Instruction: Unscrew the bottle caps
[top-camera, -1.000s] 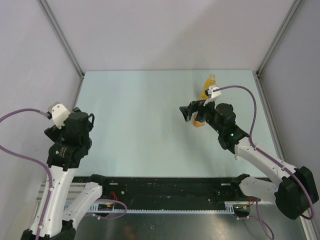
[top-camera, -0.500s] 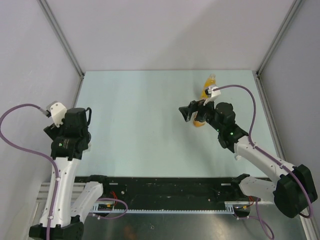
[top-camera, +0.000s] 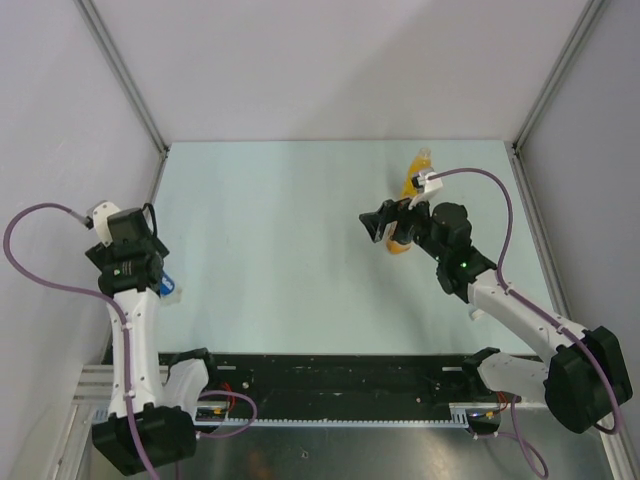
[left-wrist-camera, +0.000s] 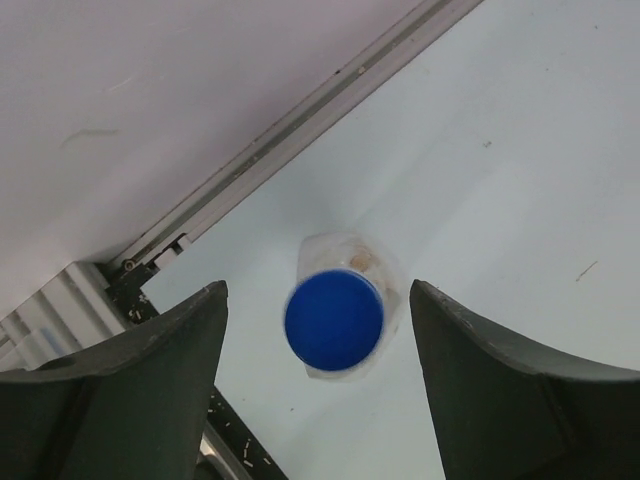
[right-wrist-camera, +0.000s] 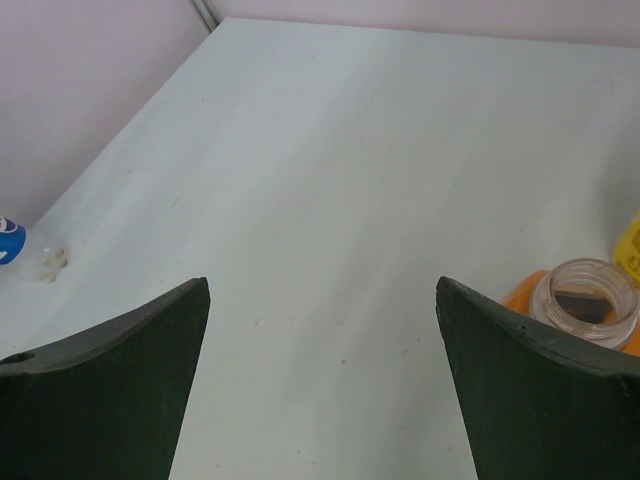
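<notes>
Now — the left gripper (left-wrist-camera: 318, 296) straddles the blue cap (left-wrist-camera: 334, 321).
Its jaws stand partly apart, clear of the cap on both sides, above the clear bottle (left-wrist-camera: 352, 250) near the table's (top-camera: 280, 220) left edge; the right gripper (right-wrist-camera: 322, 286) gapes wide, holding nothing, just beside the short orange bottle (right-wrist-camera: 592, 320) — neck uncapped.

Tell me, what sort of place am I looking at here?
Most likely a robotics lab test booth. A left arm and a right arm are bolted to a rail at the edge of a pale table. Plain panels wall it in, and plastic bottles seem to be practice objects.
</notes>
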